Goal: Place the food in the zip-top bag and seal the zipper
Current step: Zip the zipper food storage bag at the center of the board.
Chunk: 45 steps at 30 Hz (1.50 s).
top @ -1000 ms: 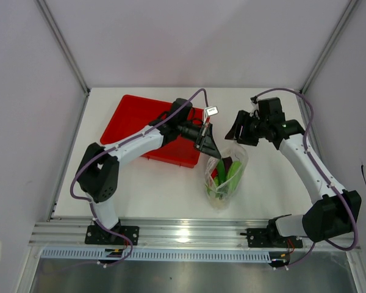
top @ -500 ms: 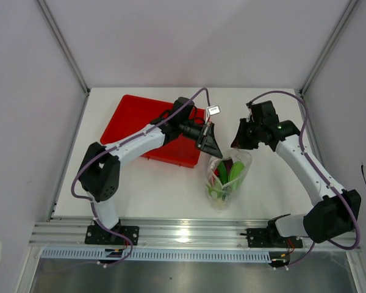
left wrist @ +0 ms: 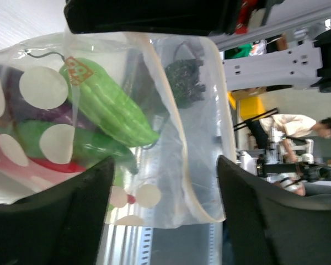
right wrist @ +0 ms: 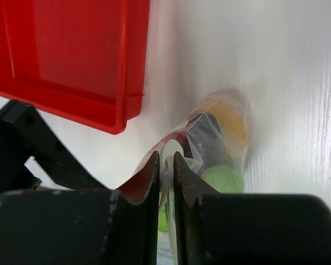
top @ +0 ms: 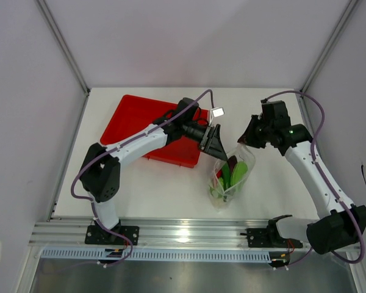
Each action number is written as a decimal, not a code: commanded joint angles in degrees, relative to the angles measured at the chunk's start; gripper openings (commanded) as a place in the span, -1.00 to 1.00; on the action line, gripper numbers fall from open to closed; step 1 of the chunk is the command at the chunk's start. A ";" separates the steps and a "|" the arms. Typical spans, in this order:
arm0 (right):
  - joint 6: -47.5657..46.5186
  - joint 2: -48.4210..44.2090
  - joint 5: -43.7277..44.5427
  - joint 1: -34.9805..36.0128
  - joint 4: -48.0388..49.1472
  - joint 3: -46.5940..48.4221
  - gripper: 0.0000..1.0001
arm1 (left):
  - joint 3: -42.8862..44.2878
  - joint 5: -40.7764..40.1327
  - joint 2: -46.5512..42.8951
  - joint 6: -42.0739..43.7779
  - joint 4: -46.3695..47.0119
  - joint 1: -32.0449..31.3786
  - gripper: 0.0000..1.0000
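Observation:
The zip-top bag (top: pixel 236 178) stands on the white table, stuffed with the food (top: pixel 227 173). My right gripper (top: pixel 244 141) is shut on the bag's top edge, pinching the zipper (right wrist: pixel 166 161) between its jaws (right wrist: pixel 166 165). A yellow lemon (right wrist: pixel 231 124) and a green piece (right wrist: pixel 223 179) show through the plastic below. My left gripper (top: pixel 218 152) hovers at the bag's upper left, open (left wrist: pixel 165 212), its fingers (left wrist: pixel 49 221) wide on either side of the bag without touching it. A ridged green vegetable (left wrist: pixel 110 105), the purple eggplant (left wrist: pixel 16 107) and a red chili (left wrist: pixel 49 165) lie inside.
The red tray (top: pixel 140 119) lies at the back left, under the left arm, its corner (right wrist: pixel 121 118) close to the bag. The aluminium rail (top: pixel 189 233) runs along the table's near edge.
The left gripper has opened and let go of the bag's rim. The right gripper closed on the bag's top edge and drew it rightward, shifting the bag's mouth with it.

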 commanded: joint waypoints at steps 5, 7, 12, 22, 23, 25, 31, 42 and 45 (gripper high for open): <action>6.69 -3.56 3.22 -0.67 0.49 0.53 -1.00 | 8.48 -5.45 -0.78 5.68 -7.80 -3.21 0.99; 7.75 -4.35 3.75 -0.67 0.92 0.26 -1.00 | 11.13 -7.56 -0.69 6.29 -9.84 -4.26 0.99; 10.04 -6.11 5.32 -0.75 1.81 -0.71 -1.00 | 12.02 -19.65 -2.36 4.89 -13.95 -7.07 0.99; 10.21 -7.25 5.59 -0.93 1.72 -1.93 -1.00 | 8.96 -42.38 -5.61 4.54 -23.39 -12.79 0.93; 10.13 -7.34 5.68 -0.93 1.63 -2.02 -1.00 | 8.42 -42.29 -6.05 4.19 -21.81 -12.88 0.83; 9.78 -7.87 6.47 -1.02 1.37 -2.37 -1.00 | 6.93 -41.15 -7.10 4.01 -20.57 -13.15 0.64; 6.44 -8.31 6.65 -1.46 0.31 -1.76 -0.65 | 6.65 -36.40 -6.85 3.83 -19.78 -13.32 -0.61; -6.57 -5.32 4.90 -3.21 -17.70 13.35 0.55 | 11.92 -31.48 -4.30 5.77 -22.06 -12.10 -0.99; -7.19 -7.34 0.25 -3.66 -20.86 13.54 0.49 | 12.28 -28.50 -3.95 5.07 -20.83 -11.48 -0.99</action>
